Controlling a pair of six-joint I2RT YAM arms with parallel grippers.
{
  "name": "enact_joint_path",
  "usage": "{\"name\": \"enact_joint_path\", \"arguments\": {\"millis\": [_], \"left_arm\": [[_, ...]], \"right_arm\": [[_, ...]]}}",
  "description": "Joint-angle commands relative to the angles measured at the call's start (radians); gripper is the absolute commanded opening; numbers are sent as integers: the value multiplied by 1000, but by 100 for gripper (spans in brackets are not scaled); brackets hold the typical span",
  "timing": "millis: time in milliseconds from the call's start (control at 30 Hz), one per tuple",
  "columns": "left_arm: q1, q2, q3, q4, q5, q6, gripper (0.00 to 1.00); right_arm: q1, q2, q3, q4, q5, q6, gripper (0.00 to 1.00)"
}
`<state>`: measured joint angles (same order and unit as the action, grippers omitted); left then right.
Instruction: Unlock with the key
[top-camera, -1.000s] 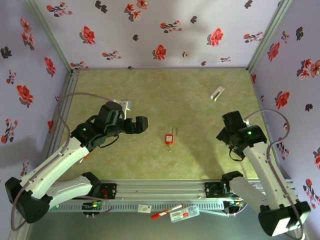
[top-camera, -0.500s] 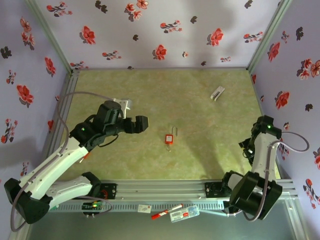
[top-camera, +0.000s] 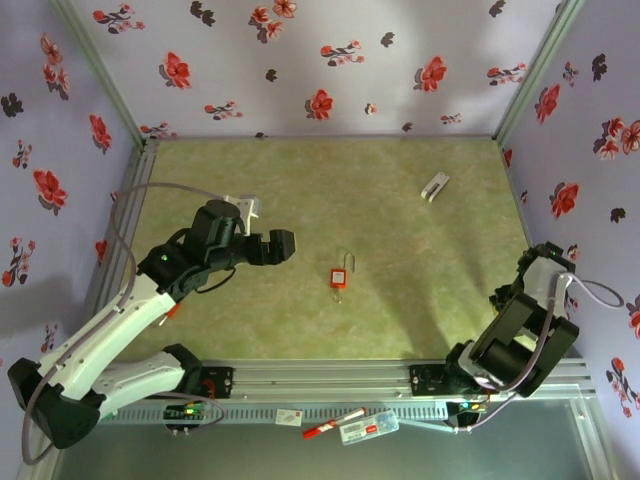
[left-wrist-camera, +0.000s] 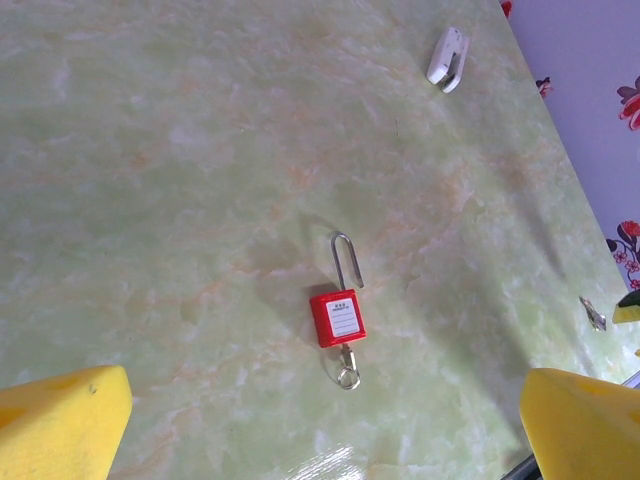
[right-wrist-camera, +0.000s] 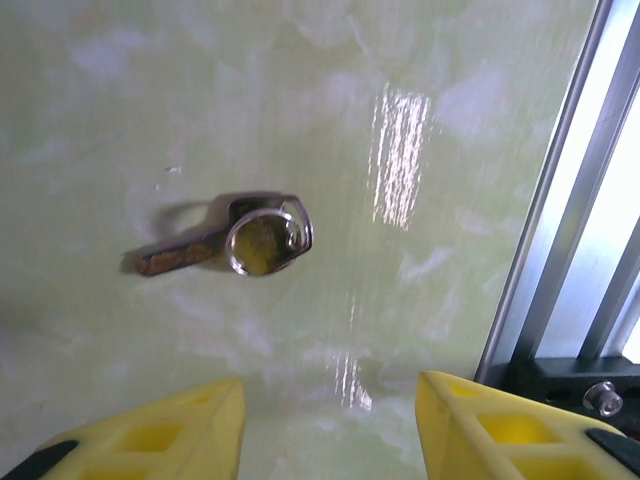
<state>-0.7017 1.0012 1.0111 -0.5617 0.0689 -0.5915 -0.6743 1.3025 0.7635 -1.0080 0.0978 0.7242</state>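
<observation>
My right gripper (right-wrist-camera: 330, 400) hangs parted and empty over the key (right-wrist-camera: 225, 240), which lies flat at the worktop's (top-camera: 400, 210) right edge beside the rail (right-wrist-camera: 555, 200). My left gripper (left-wrist-camera: 325, 400) gapes wide, empty, facing the red padlock (left-wrist-camera: 337, 318) mid-worktop. Nothing is grasped yet (so picking up, inserting and turning all lie ahead).

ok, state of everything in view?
key: flat on table, not gripped.
red padlock: lying flat, shackle open, apparently a spare key in its base.
white clip: lying loose on table.
left pincer: open, empty.
right pincer: open, empty, near the key.
</observation>
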Motion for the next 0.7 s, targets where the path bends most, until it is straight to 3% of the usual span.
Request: {"name": "enact_joint_path", "arguments": {"millis": [0, 667], "left_arm": [[9, -23, 2, -16, 11, 9, 100], [11, -7, 6, -18, 12, 0, 100]], "right_arm": [[-11, 26, -10, 28, 59, -16, 48], [-59, 131, -13, 172, 52, -88, 40]]}}
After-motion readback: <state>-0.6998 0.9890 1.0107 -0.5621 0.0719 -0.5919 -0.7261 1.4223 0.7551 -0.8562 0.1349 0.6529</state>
